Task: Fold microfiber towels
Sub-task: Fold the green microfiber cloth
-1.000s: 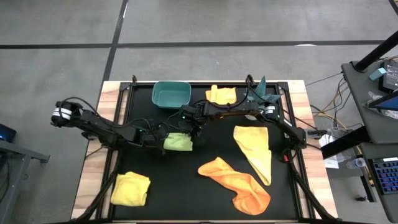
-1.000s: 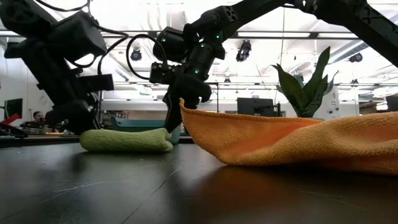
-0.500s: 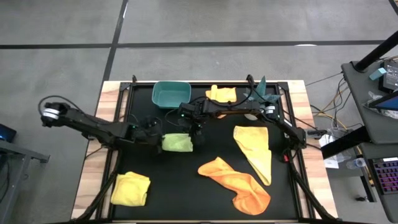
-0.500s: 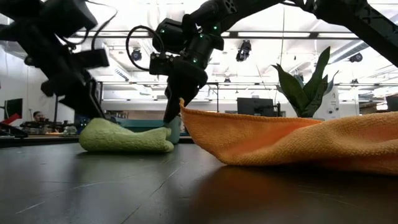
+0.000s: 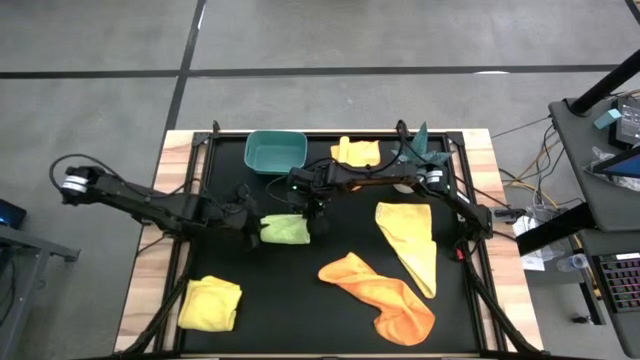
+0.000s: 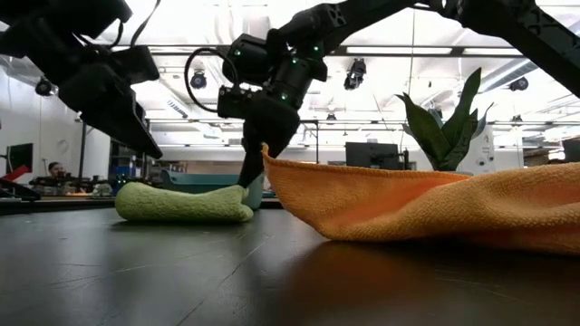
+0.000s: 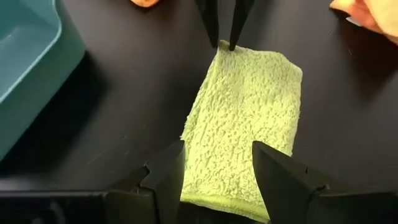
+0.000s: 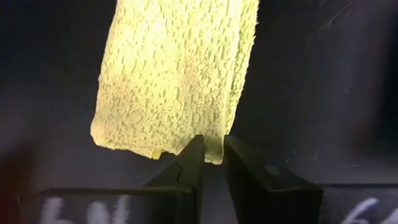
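High view: the green towel, already folded into a compact rectangle, lies at the centre of the black table. The left gripper is stationed just beside its one end, the right gripper at the opposite end. An unfolded yellow towel and an orange towel lie spread nearby; a folded yellow towel and another orange-yellow cloth are set apart. The teal bin is seen to hold nothing.

Low view: the green towel rests flat. The left gripper is raised clear of it, while the right gripper reaches down to its far end.

Left wrist view: the left fingers are spread, released, with the towel lying between and beneath them, ungripped.

Right wrist view: the right fingers are nearly closed, and a corner of the towel's edge is pinched between them.

The step in hand is judged to be the finishing of the green towel's fold. For the next move, the pinched corner is to be kept held and the green towel lifted.
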